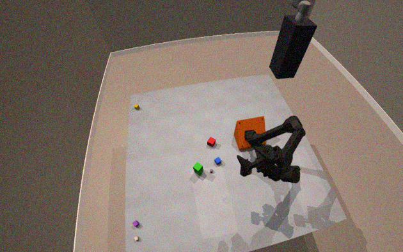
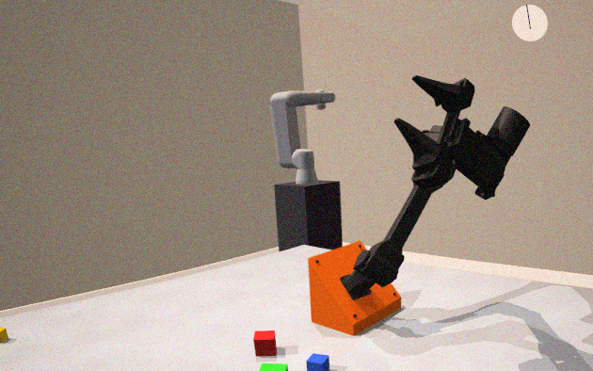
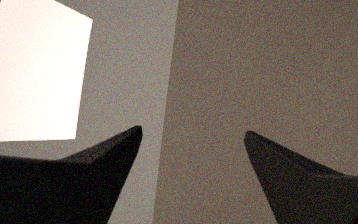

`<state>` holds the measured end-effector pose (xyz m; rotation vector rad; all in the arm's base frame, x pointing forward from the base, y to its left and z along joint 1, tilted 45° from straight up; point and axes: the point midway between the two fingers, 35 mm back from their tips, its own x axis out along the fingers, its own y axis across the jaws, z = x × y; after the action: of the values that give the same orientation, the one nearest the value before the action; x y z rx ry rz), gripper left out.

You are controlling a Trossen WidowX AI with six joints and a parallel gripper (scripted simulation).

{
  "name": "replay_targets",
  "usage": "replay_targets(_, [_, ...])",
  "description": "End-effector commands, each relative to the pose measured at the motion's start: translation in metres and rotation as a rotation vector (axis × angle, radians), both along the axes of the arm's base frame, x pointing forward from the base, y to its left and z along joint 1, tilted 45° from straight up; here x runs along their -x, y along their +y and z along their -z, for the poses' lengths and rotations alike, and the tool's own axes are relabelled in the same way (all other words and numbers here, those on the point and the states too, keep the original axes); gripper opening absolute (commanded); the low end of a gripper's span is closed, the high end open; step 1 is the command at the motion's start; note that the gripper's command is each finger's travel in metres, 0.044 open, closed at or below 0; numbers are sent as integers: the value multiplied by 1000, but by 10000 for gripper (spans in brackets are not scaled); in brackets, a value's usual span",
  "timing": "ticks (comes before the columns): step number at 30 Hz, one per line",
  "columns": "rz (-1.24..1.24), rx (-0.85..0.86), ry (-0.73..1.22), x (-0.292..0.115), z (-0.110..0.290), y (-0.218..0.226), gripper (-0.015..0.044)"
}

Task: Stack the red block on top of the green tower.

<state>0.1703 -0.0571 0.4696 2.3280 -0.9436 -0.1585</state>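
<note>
The red block (image 1: 211, 141) (image 2: 264, 342) lies on the grey mat (image 1: 173, 121), left of the arm's orange base (image 1: 244, 125) (image 2: 329, 294). The green tower (image 1: 197, 167) (image 2: 273, 366) stands a little in front of it, upright; in the exterior view only its top shows at the lower edge. My gripper (image 1: 240, 165) (image 2: 405, 100) (image 3: 193, 133) is open and empty. It is raised high above the table and points upward, away from the blocks. The wrist view shows only walls between the fingers.
A blue block (image 1: 217, 160) (image 2: 317, 362) lies to the right of the tower, and a tiny grey cube (image 1: 211, 171) lies beside the tower. A yellow cube (image 1: 136, 106) (image 2: 2, 334), a purple cube (image 1: 135, 223) and a white cube (image 1: 136, 238) lie far off. A dark pedestal (image 1: 292, 48) (image 2: 308, 214) stands at the back.
</note>
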Motion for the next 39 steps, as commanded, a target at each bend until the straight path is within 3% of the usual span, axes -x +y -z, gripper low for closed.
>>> replay_targets(1, [0, 4, 3, -1, 0, 0, 426])
replay_targets(10, [-25, 308, 255, -45, 17, 18, 440])
replay_targets(17, [-133, 669, 617, -112, 62, 36, 440])
replay_targets(21, [-191, 786, 758, -134, 86, 39, 440])
replay_targets(30, [-487, 1094, 1251, -185, 189, 27, 440])
replay_targets(39, [-1007, 1229, 1600, -184, 306, 4, 440])
